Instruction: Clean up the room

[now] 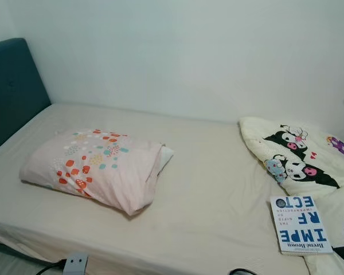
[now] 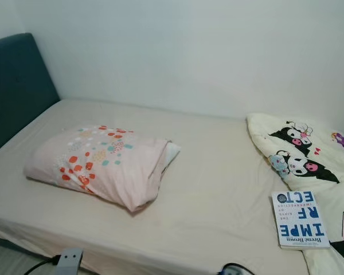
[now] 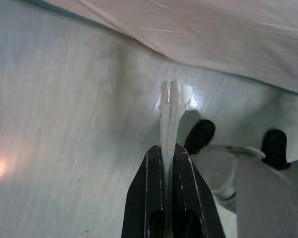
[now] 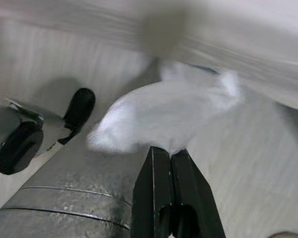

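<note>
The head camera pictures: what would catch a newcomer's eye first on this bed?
A pink pillow with orange and teal dots lies on the cream bedsheet, near the dark teal headboard. To its right a cream blanket printed with black-and-white cartoon characters is bunched up, with a white-and-blue paperback book beside it.
</note>
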Available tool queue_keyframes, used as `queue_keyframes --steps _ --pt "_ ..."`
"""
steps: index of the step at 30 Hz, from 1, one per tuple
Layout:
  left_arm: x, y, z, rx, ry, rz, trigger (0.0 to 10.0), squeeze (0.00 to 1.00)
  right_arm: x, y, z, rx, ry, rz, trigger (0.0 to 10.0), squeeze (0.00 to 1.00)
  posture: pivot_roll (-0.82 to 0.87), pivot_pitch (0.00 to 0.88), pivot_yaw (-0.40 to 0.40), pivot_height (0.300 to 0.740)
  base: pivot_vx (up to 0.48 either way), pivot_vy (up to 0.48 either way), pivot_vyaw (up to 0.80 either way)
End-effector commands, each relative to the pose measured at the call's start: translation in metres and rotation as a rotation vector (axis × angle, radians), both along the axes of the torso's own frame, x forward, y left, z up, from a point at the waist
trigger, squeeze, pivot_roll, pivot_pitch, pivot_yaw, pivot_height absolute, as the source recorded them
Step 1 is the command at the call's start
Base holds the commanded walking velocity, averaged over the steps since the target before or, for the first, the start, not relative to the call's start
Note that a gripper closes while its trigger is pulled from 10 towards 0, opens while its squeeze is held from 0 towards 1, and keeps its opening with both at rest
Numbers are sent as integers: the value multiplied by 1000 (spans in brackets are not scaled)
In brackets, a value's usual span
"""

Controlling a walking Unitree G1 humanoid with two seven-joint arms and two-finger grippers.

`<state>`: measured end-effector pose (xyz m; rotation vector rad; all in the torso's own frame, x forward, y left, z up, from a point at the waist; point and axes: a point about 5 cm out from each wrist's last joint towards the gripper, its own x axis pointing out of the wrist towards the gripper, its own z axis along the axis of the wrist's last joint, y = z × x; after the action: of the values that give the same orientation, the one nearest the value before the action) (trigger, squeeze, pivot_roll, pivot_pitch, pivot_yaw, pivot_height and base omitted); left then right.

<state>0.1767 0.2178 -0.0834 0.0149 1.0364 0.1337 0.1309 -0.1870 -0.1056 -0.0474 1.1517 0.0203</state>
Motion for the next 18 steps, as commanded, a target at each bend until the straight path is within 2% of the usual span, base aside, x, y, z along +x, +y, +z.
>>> queue_keyframes --steps 1,9,12,18 --pt "1 2 1 14 14 -30 10000 0 -7 6 -3 -1 22 14 10000 0 12 0 -41 740 0 0 731" --pt "11 5 6 29 -1 -68 10000 0 -6 14 -3 0 23 33 10000 0 13 0 -40 740 0 0 731" --pt "2 2 1 33 13 -89 10000 0 -5 11 -3 -4 21 43 10000 0 13 0 -40 740 0 0 731" --pt "-3 1 -1 34 24 -101 10000 0 -5 10 -3 -9 15 50 10000 0 16 0 -41 740 0 0 732"
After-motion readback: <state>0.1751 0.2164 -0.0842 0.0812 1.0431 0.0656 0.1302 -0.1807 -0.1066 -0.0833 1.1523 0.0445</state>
